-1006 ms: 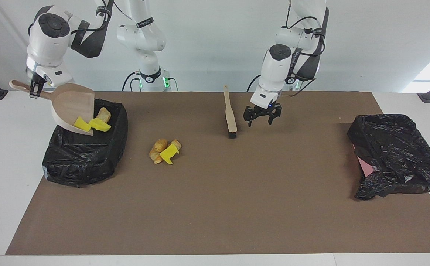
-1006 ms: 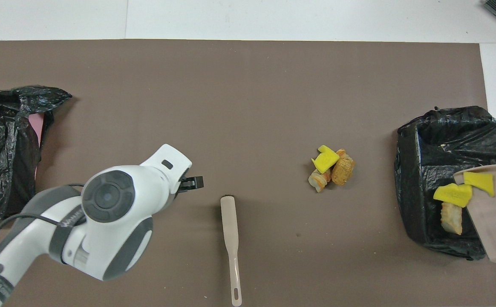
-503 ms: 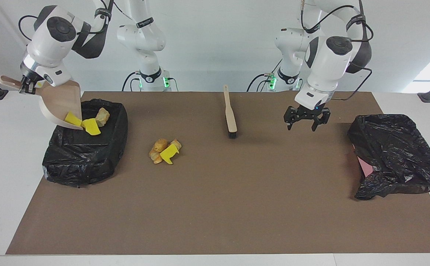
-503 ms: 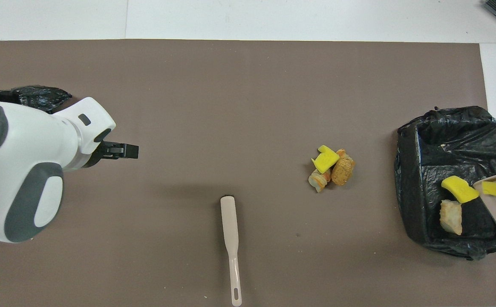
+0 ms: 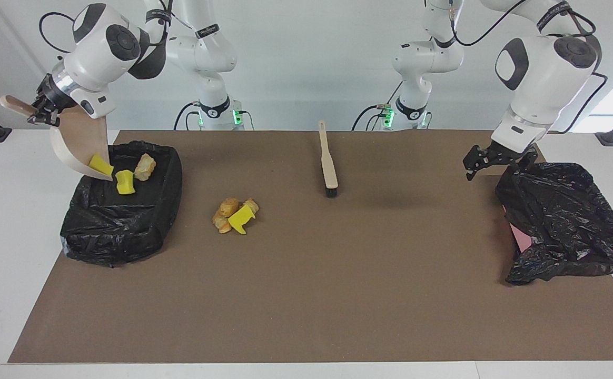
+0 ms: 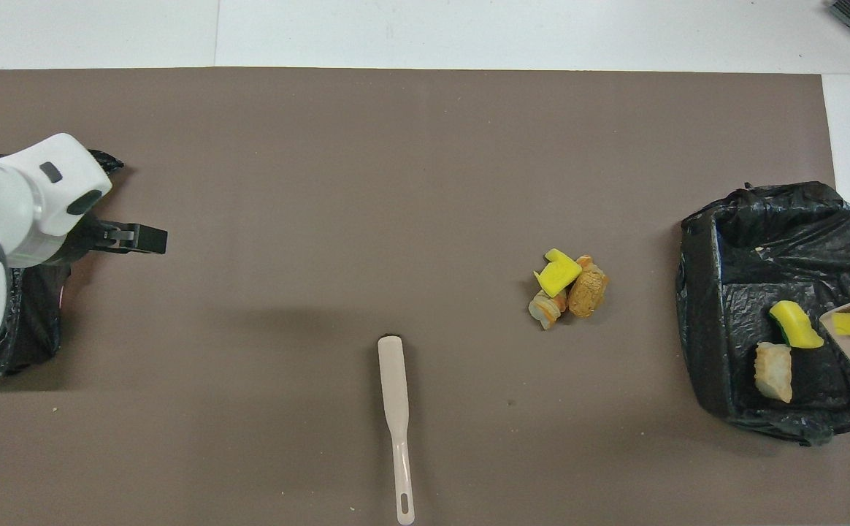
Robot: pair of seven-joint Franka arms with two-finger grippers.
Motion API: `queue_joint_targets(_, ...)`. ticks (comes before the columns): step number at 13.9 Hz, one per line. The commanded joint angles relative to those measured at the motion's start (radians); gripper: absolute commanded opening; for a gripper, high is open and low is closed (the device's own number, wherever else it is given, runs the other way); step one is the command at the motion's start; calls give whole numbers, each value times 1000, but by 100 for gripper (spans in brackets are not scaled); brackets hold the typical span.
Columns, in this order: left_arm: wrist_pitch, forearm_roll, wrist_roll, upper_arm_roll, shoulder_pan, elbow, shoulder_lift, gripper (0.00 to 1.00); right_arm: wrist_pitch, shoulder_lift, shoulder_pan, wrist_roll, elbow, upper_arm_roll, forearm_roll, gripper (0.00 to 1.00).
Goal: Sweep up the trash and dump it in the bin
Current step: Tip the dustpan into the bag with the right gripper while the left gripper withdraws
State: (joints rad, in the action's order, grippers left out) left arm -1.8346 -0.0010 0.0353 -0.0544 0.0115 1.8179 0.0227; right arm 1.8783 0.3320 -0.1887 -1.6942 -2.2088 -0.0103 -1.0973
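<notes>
My right gripper (image 5: 40, 113) is shut on the handle of the beige dustpan (image 5: 80, 142), held steeply tilted over the black-lined bin (image 5: 122, 226). One yellow scrap (image 5: 100, 164) clings to the pan's lip. Another yellow scrap (image 5: 125, 182) and a bread lump (image 5: 145, 167) lie in the bin. A small pile of trash (image 5: 235, 213) sits on the brown mat beside the bin, also in the overhead view (image 6: 567, 288). The beige brush (image 5: 328, 163) lies flat on the mat. My left gripper (image 5: 498, 160) is open and empty in the air at the edge of a black bag (image 5: 564, 221).
The crumpled black bag with something pink under it lies at the left arm's end of the table. The bin (image 6: 775, 241) stands at the right arm's end. The brush (image 6: 396, 409) lies near the robots' edge of the brown mat (image 5: 338, 295).
My left gripper swung away from the brush to the black bag at its own end. My right gripper tipped the dustpan steeper.
</notes>
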Motion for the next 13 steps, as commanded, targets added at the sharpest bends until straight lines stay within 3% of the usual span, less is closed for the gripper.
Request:
queue_joint_targets(1, 122, 4, 0, -10, 16, -104, -17, 100, -19, 102, 37, 114, -107, -16, -75, 0)
queue_joint_targets(5, 299, 1, -3, -12, 45, -233, -18, 100, -43, 128, 43, 246, -140, -23, -107, 0)
queue_joint_targets(8, 301, 4, -26, -12, 42, -224, -7, 100, -178, 130, 106, 378, -108, -34, -76, 0)
queue_joint_targets(13, 314, 4, -31, -12, 33, -221, -3, 100, -401, 134, 149, 453, 112, -111, 302, 0)
